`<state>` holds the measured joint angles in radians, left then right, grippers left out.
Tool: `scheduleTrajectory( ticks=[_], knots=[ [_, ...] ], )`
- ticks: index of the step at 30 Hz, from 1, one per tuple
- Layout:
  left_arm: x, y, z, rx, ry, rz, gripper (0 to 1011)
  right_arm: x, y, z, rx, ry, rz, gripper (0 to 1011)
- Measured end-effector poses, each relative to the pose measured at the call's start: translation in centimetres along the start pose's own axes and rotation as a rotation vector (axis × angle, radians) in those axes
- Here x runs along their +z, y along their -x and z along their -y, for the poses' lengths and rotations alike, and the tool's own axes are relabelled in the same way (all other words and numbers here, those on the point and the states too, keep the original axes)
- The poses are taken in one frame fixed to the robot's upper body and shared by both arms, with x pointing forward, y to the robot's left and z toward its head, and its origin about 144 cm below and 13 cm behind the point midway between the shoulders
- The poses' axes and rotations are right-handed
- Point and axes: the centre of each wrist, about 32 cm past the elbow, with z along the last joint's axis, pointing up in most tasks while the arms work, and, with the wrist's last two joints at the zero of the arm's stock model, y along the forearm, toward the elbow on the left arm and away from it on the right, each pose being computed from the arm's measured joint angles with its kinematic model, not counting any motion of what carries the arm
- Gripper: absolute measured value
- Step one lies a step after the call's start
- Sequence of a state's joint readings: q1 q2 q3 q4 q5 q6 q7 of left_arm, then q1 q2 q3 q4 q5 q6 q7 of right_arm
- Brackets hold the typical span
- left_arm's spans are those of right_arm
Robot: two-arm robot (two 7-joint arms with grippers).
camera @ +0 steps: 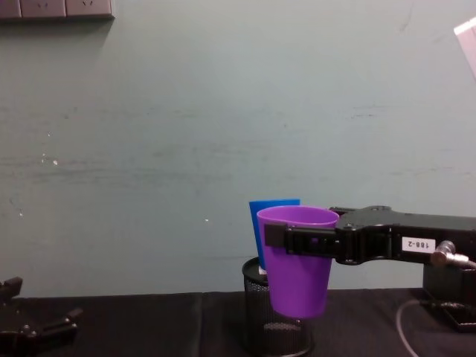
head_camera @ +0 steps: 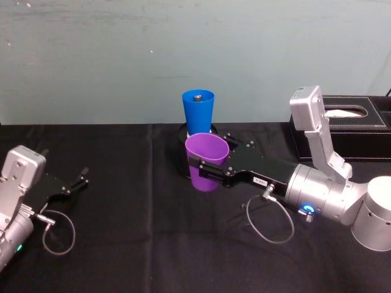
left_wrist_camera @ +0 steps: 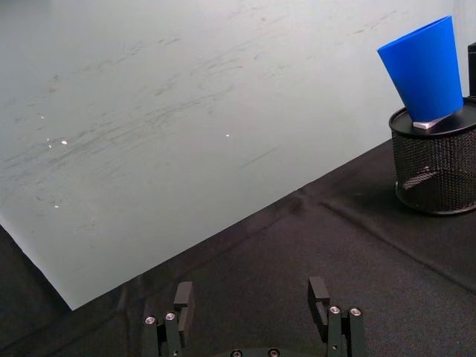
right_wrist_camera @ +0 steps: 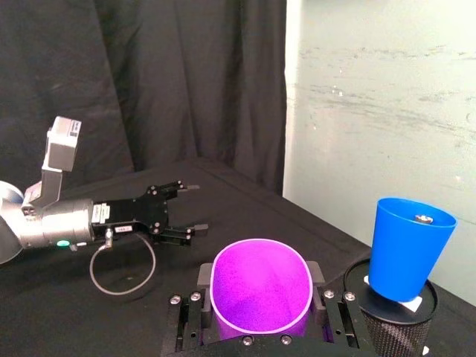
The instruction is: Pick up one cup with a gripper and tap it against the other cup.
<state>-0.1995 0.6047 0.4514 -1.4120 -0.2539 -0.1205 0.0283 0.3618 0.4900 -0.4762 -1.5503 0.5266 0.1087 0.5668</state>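
My right gripper point(head_camera: 210, 160) is shut on the purple cup point(head_camera: 206, 163) and holds it upright, above the black cloth. In the right wrist view its fingers point(right_wrist_camera: 317, 274) clamp the purple cup point(right_wrist_camera: 260, 288) on both sides. The blue cup point(head_camera: 198, 113) stands on an upturned black mesh pen holder point(head_camera: 183, 131) just behind. A small gap separates the blue cup point(right_wrist_camera: 410, 247) from the purple one. From the chest, the purple cup point(camera: 297, 269) overlaps the blue cup point(camera: 272, 211). My left gripper point(head_camera: 77, 183) rests open at the left, its fingers point(left_wrist_camera: 182, 297) spread over bare cloth.
A black tissue box point(head_camera: 354, 125) stands at the back right, behind my right arm. The mesh pen holder point(left_wrist_camera: 435, 167) sits near the pale wall. A loose cable loop point(head_camera: 272, 223) hangs from my right wrist. Black cloth point(head_camera: 134, 232) covers the table.
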Motion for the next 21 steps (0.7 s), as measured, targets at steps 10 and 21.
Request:
scheduleTrajectory(
  ticks=[10, 21],
  knots=[
    [0.00, 0.00, 0.00, 0.000, 0.000, 0.000, 1000, 0.03, 0.00, -0.03, -0.001, -0.002, -0.001, 726],
    [0.00, 0.00, 0.00, 0.000, 0.000, 0.000, 1000, 0.07, -0.03, -0.03, -0.001, -0.004, -0.001, 726]
  ],
)
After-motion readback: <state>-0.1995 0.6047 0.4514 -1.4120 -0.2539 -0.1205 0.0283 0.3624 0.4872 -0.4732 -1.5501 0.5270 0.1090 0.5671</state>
